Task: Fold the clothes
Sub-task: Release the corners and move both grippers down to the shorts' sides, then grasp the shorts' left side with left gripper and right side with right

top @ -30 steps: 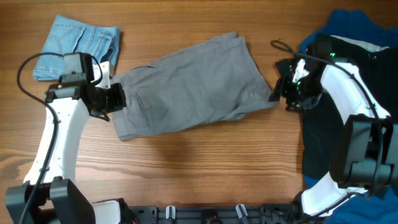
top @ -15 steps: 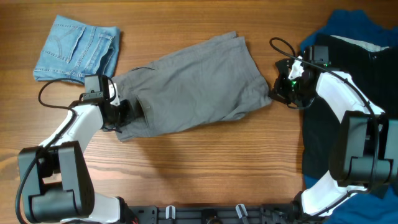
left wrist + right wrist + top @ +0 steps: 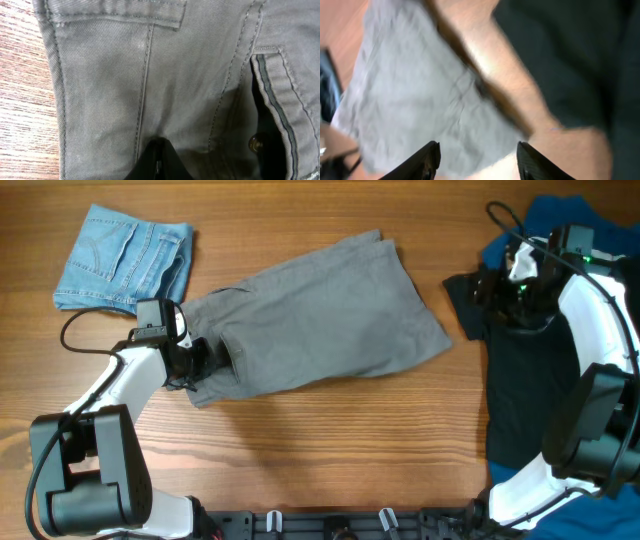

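The grey shorts (image 3: 320,315) lie flat and slanted across the middle of the table, waistband end at the lower left, leg hems at the right. My left gripper (image 3: 204,360) sits at the waistband end, its fingers (image 3: 160,152) closed together with the grey fabric (image 3: 115,90) puckered around the tip. A pocket opening and a button (image 3: 256,143) show to its right. My right gripper (image 3: 484,288) is open and empty, apart from the shorts, over the edge of a black garment. In the blurred right wrist view its spread fingers (image 3: 477,152) hang above the shorts (image 3: 415,95).
Small light-blue denim shorts (image 3: 125,255) lie folded at the back left. A black garment (image 3: 520,390) on a royal-blue one (image 3: 560,220) covers the right side. Bare wood (image 3: 330,450) runs along the front.
My right gripper has come off the shorts' leg end and moved up and right over the black garment. My left gripper moved onto the waistband end a second ago and has stayed there.
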